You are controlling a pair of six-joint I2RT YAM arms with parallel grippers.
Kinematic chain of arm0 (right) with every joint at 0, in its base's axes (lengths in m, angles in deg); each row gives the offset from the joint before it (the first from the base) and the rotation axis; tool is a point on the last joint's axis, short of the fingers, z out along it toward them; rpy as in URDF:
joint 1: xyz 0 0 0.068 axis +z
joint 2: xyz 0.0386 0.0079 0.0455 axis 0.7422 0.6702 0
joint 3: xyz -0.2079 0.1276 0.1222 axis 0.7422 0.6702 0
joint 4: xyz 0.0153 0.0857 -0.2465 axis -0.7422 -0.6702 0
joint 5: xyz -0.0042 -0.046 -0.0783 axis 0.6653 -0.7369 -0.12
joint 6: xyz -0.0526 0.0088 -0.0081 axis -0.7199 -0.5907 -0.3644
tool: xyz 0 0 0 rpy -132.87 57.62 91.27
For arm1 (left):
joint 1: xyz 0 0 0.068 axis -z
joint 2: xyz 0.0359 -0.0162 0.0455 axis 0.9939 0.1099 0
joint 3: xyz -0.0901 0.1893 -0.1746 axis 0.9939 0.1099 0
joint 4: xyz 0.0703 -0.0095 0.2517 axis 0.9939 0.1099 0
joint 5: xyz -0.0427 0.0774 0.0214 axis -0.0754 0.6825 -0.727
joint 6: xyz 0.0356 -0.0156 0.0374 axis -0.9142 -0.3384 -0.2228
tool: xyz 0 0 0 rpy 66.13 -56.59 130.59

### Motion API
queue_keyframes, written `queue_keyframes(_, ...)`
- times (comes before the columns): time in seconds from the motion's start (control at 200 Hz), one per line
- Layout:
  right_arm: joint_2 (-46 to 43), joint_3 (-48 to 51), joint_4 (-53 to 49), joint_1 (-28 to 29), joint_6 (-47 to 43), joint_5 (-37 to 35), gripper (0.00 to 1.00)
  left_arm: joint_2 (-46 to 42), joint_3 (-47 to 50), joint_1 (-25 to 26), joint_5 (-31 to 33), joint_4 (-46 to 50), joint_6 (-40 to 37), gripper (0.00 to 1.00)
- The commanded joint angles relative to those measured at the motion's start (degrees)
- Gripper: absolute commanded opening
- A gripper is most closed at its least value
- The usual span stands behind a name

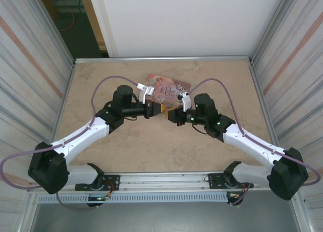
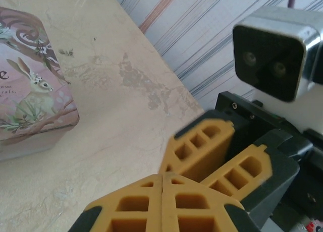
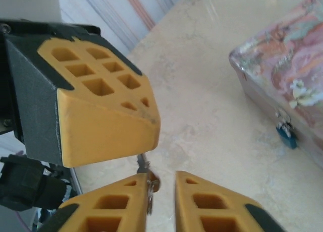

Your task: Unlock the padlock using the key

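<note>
The left gripper [image 2: 161, 189] has its pads pressed together, pinching a thin metal sliver, seemingly the key [image 3: 144, 167], mostly hidden. The right gripper [image 3: 161, 191] meets it tip to tip, jaws narrowly parted and holding nothing. The padlock [image 3: 286, 133] hangs on the tin's [image 3: 287, 60] near side, just beyond them, small and blurred.

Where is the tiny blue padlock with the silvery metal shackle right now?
In the right wrist view, the padlock hangs at the right, on the side wall of the pink illustrated tin box, just above the beige tabletop.
</note>
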Motion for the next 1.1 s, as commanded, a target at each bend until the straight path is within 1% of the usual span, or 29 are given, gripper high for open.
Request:
queue_keyframes(0.0,-2.5,2.5,7.8,-2.7,4.3,6.8,0.28,-2.6,-0.8,0.4,0.6,0.5,-0.8,0.0)
queue_keyframes(0.055,-3.0,3.4,9.8,-3.6,5.3,9.0,0.32,-3.0,-0.7,0.3,0.6,0.6,-0.6,0.0)
queue_keyframes(0.18,-2.8,3.9,12.1,-4.0,6.3,11.6,0.4,-3.5,-0.7,0.2,0.8,0.6,-0.5,0.0)
queue_keyframes(0.346,-0.6,3.2,13.1,-3.4,6.8,12.7,0.41,-3.7,-0.7,0.1,0.6,0.6,-0.4,0.0)
queue_keyframes(0.581,2.2,2.1,13.2,-2.3,6.6,12.5,0.36,-3.8,-0.5,0.1,0.8,0.6,-0.3,0.0)
queue_keyframes(0.787,3.2,1.9,13.1,-1.8,6.6,12.3,0.3,-4.0,-0.5,0.1,0.8,0.6,-0.2,0.0)
queue_keyframes(1.092,4.1,1.3,13.2,-1.6,6.6,11.8,0.23,-4.0,-0.6,0.1,0.3,0.4,-0.3,0.0)
